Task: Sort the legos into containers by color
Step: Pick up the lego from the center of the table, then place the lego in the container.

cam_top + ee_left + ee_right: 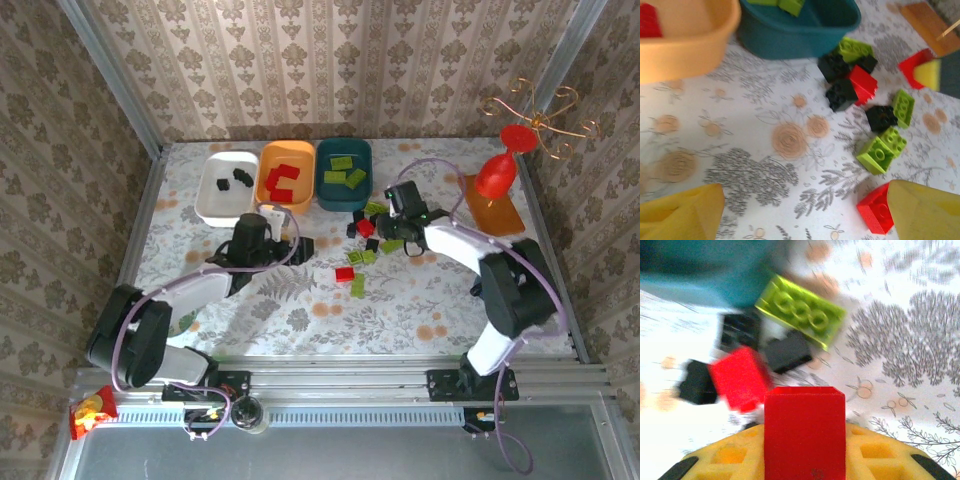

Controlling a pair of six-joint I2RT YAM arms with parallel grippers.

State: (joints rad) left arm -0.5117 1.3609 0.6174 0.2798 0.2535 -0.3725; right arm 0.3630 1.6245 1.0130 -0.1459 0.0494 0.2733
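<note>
Right end effector (pixel 805 462) low, pinching lego (pixel 805 415) (red)

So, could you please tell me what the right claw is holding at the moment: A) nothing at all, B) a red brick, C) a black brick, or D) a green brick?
B: a red brick sits clamped in the right claw.
</note>
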